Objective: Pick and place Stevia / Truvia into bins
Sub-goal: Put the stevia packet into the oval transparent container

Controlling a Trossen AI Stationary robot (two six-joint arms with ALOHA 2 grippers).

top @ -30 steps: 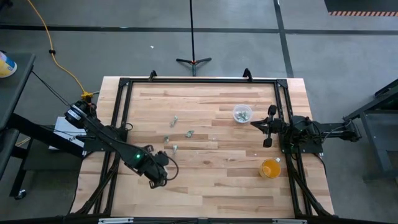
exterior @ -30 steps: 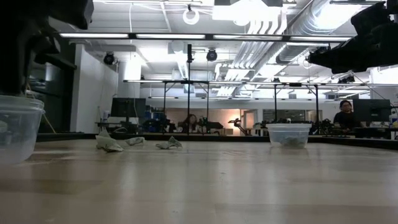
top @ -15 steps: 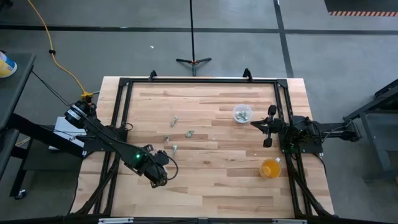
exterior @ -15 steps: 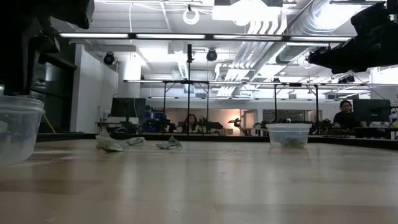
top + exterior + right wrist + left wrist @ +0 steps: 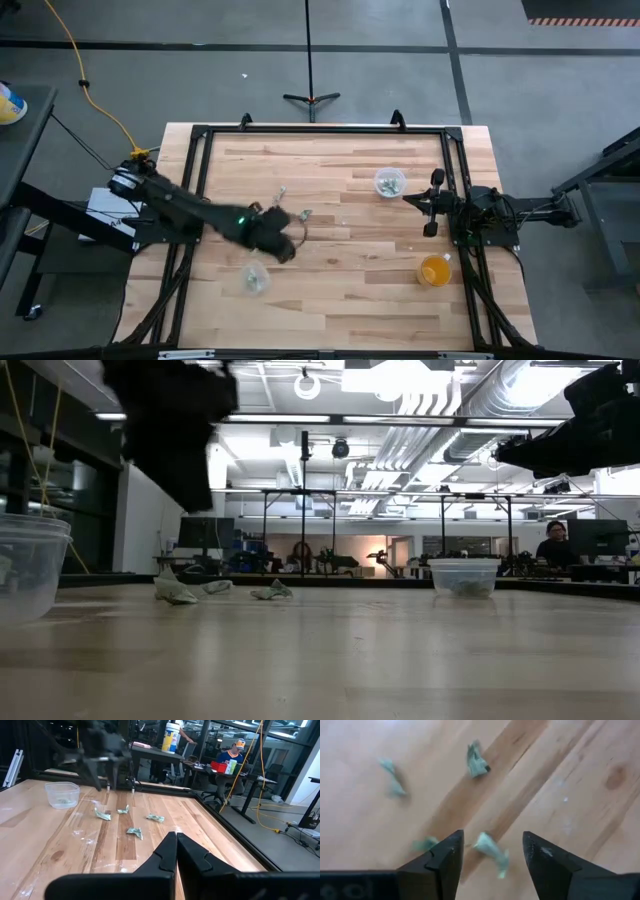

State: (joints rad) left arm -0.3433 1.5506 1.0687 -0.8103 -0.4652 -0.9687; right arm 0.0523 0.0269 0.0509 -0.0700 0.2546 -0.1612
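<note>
Grey concrete floor (image 5: pixel 560 110) running w/ dark seams around the wood surface (image 5: pixel 330 300). Yellow cable (image 5: pixel 85 75) trailing across it, tripod base (image 5: pixel 311 98) standing behind. Ceiling ducts (image 5: pixel 440 415) & strip lights (image 5: pixel 330 420) glowing overhead; a person (image 5: pixel 235 755) sitting at a desk (image 5: pixel 245 777) beyond.

One camera looks straight down on the whole pale wooden counter (image 5: pixel 340 290). Another sits level at its surface, facing the room. Each wrist camera looks past its own end effector; both show the crumpled pale green paper packets (image 5: pixel 492 852) ahead.
</note>
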